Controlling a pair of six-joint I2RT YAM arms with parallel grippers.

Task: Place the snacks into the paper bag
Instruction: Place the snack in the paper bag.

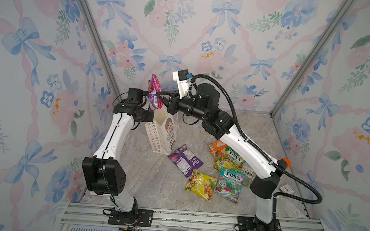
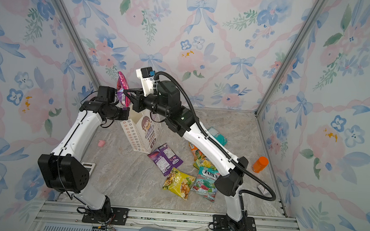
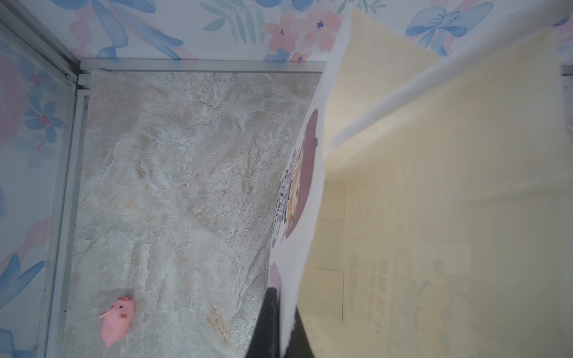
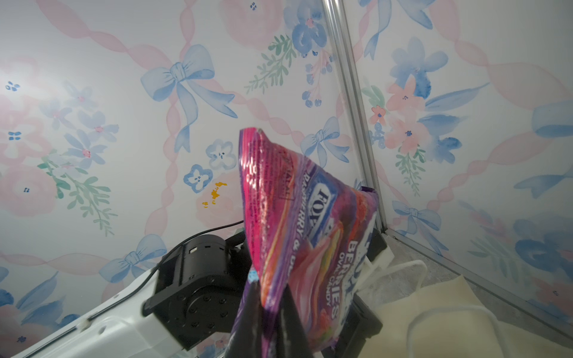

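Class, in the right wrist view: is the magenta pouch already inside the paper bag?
No, the right gripper clamps the magenta pouch in the air, outside the paper bag.

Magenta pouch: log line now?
right fingers: shut on magenta pouch, over paper bag | left fingers: shut on bag rim | other snacks: tabletop
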